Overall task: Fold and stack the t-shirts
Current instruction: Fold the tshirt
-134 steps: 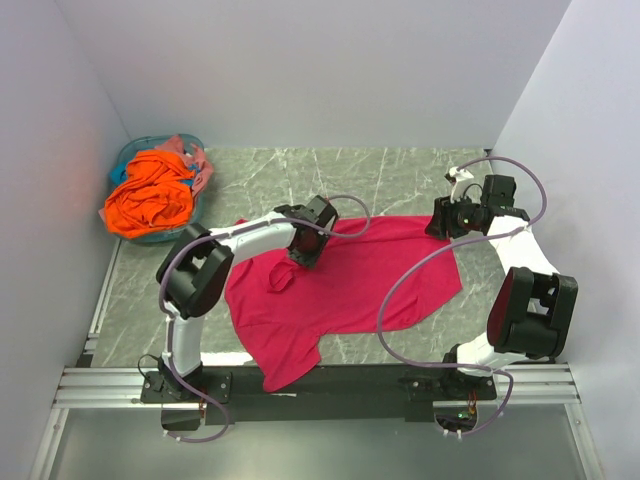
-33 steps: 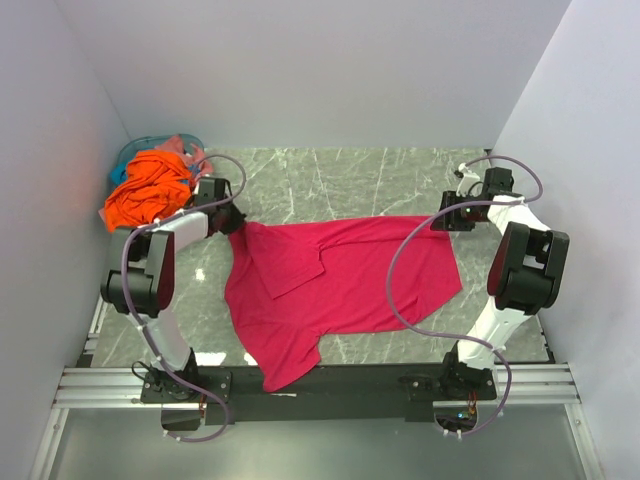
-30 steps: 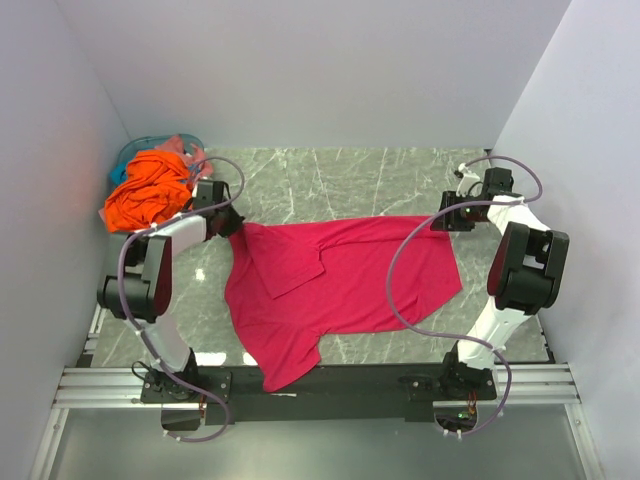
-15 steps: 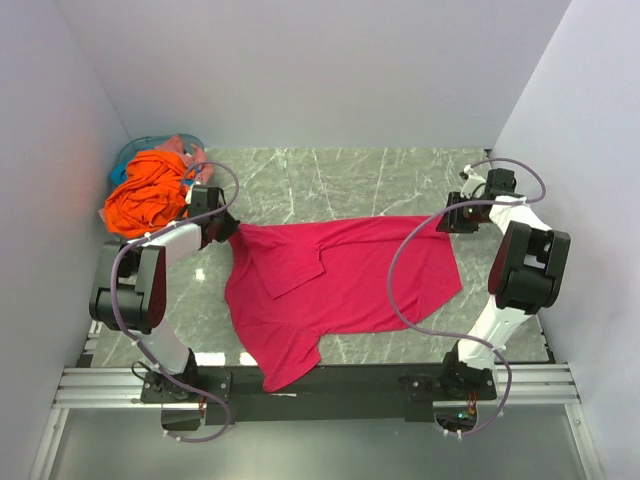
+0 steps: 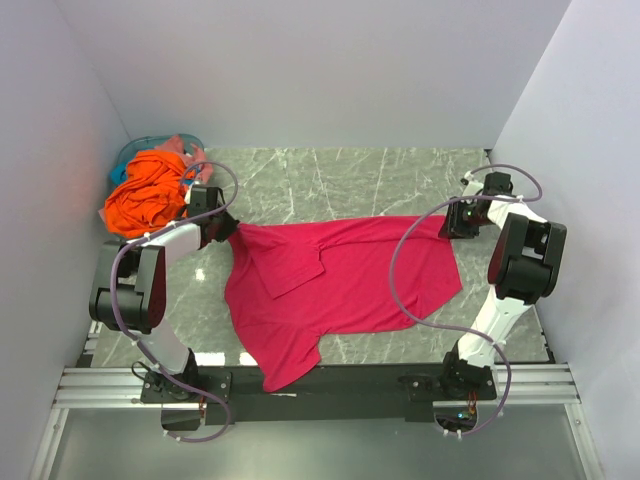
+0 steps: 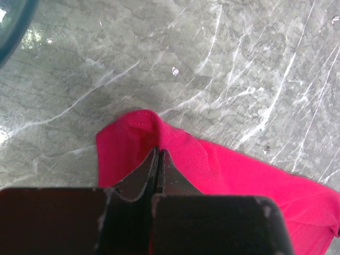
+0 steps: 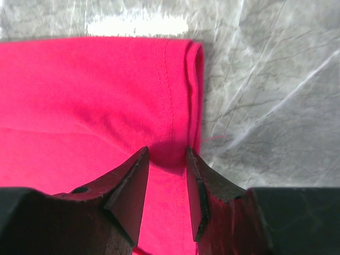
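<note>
Top external: crimson-pink t-shirt (image 5: 340,285), soft matte knit, lies part-folded on the veined grey marble bench (image 5: 350,180). Its long axis runs left-right and 1 sleeve points at the near edge. Orange t-shirt (image 5: 145,195) is heaped in the teal basket (image 5: 133,153), far left.
Left wrist: left end effector (image 6: 158,155) is clamped tight on a rounded cloth corner.
Right wrist: right end effector (image 7: 166,154) is narrowly parted, tips astride the stitched hem.

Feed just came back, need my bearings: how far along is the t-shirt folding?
Done: the crimson-pink t-shirt's far side is folded in, nothing stacked yet. In hand: the crimson-pink t-shirt lies part-folded on the table; the left gripper is shut on its far-left corner, the right gripper has its jaws apart over the far-right hem. Left: finish folding it, then the orange t-shirt heaped in the teal basket.
</note>
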Controlling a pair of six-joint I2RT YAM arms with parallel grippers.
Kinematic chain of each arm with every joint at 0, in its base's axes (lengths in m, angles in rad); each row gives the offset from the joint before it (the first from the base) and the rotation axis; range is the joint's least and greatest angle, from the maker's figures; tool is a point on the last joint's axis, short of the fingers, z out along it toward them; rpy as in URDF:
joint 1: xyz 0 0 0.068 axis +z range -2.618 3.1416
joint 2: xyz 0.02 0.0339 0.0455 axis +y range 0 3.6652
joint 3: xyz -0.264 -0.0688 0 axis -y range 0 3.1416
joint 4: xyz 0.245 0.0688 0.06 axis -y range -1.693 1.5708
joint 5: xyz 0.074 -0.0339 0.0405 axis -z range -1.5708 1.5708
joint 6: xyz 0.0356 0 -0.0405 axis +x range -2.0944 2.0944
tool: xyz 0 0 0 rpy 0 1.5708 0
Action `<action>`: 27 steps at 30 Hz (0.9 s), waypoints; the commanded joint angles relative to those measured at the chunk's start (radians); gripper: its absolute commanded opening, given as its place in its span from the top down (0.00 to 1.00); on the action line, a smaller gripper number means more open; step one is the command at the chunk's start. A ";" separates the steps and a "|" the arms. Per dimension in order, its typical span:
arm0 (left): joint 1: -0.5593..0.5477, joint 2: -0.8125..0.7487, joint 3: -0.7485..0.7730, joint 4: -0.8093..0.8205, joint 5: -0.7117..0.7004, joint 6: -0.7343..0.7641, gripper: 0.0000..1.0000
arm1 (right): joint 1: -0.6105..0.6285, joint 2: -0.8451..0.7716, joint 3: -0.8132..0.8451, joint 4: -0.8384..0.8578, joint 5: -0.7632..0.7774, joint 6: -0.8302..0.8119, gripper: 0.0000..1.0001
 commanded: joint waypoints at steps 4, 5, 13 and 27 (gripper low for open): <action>0.005 -0.032 -0.001 0.033 0.012 0.001 0.99 | -0.016 -0.008 0.036 0.028 0.016 0.015 0.58; 0.005 -0.033 -0.003 0.035 0.012 0.003 0.99 | -0.016 -0.005 0.036 0.023 0.015 0.015 0.58; 0.006 -0.036 -0.006 0.033 0.012 0.003 0.99 | -0.016 0.009 0.033 0.017 0.001 0.017 0.58; 0.006 -0.042 0.001 0.035 0.025 0.004 0.99 | -0.016 0.032 0.052 -0.012 -0.031 0.014 0.71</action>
